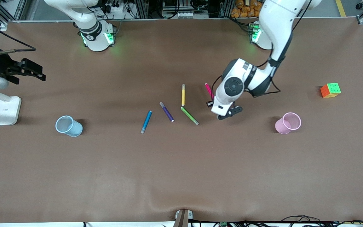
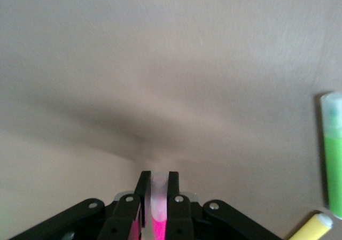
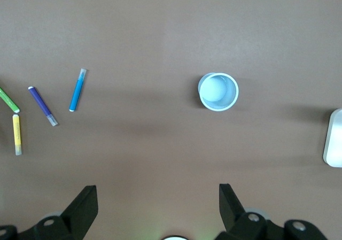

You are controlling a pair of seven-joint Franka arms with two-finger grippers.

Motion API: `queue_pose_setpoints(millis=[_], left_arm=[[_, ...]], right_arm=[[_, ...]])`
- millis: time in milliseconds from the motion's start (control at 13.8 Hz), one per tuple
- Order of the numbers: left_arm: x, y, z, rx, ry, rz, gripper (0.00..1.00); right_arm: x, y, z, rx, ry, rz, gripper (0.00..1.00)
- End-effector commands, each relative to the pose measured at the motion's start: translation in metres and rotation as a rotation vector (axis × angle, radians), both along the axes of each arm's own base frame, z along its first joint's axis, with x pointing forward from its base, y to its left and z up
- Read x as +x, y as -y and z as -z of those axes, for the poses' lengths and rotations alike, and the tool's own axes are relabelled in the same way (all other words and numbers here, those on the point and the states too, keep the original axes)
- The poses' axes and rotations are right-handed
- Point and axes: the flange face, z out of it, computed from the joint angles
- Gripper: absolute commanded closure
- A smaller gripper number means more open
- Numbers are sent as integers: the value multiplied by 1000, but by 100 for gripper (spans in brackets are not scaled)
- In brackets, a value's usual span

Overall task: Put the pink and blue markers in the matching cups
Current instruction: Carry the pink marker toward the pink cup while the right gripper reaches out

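My left gripper (image 1: 210,102) is shut on the magenta-pink marker (image 1: 209,90), low over the table between the green pen and the pink cup (image 1: 288,123). In the left wrist view the marker's paler tip (image 2: 158,184) shows between the closed fingers. The blue marker (image 1: 146,121) lies on the table toward the right arm's end, between the purple pen and the pale blue cup (image 1: 69,126). My right gripper (image 3: 157,194) is open and empty, high over the table, and shows at the left edge of the front view. Its wrist view shows the blue cup (image 3: 218,92) and blue marker (image 3: 78,90) below.
A dark purple pen (image 1: 166,111), a yellow pen (image 1: 183,94) and a green pen (image 1: 189,115) lie between the blue marker and my left gripper. A colour cube (image 1: 330,90) sits toward the left arm's end. A white stand (image 1: 6,110) stands beside the blue cup.
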Motion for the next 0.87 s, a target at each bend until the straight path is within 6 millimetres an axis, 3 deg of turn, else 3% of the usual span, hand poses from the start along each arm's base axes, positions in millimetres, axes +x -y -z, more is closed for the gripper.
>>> queue_pose_setpoints(millis=[0,289,506,651,796], left_arm=[[32,-38,-41,-16,-11,38,100],[74,-92,-90,22,22,129,100],[87,-117,-124,99,84,226,100],[98,-151,-150,130,133,308,100],[109,-190,-164,136,150,395,100]], right_arm=[[8,-15,11,2,0,-8,0],[20,-44,30,-7,-6,43,0],[33,-93,59,-21,-12,108,0],[37,-124,78,-31,-17,143,0],[42,-150,103,-42,-31,163,0]])
